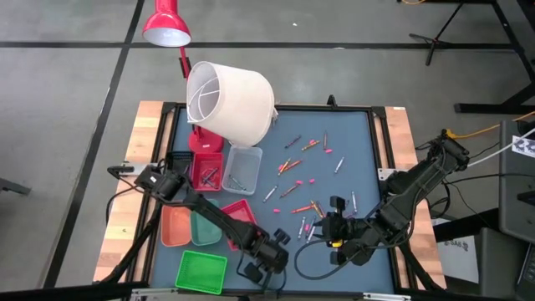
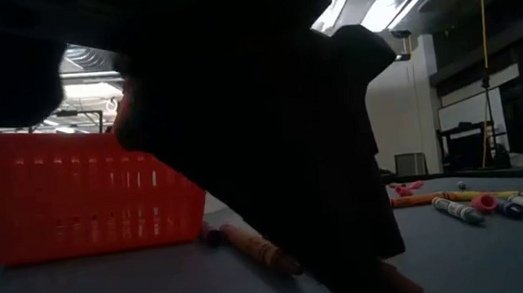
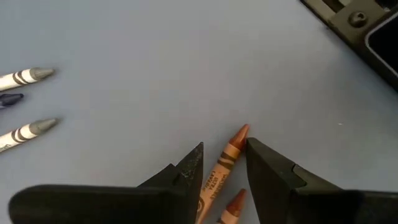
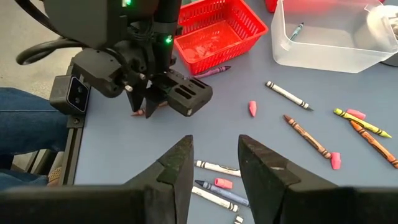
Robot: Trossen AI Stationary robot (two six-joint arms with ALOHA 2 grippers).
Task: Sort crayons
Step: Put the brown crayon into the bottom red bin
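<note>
Many crayons [image 1: 294, 191] lie scattered on the blue-grey mat, with small pink stubs [image 1: 311, 180] among them. My left gripper [image 1: 272, 255] is at the near edge, past the red basket [image 1: 236, 219], pointing down. It is open, its fingers on either side of an orange-brown crayon [image 3: 227, 158] that lies flat on the mat; I see no touch. A second orange crayon [image 3: 233, 205] lies just behind. My right gripper [image 1: 333, 219] is open and empty and hovers over white and blue crayons [image 4: 214, 168]. It also shows in its own wrist view [image 4: 214, 146].
Orange [image 1: 175, 226], teal [image 1: 205, 227] and green [image 1: 201, 272] trays stand at the near left, and a clear bin [image 1: 242, 167] and a red tray [image 1: 207, 167] farther back. A white lampshade [image 1: 230, 100] and a red lamp [image 1: 167, 25] stand at the far left. Two grey-tipped crayons [image 3: 28, 130] lie near my left gripper.
</note>
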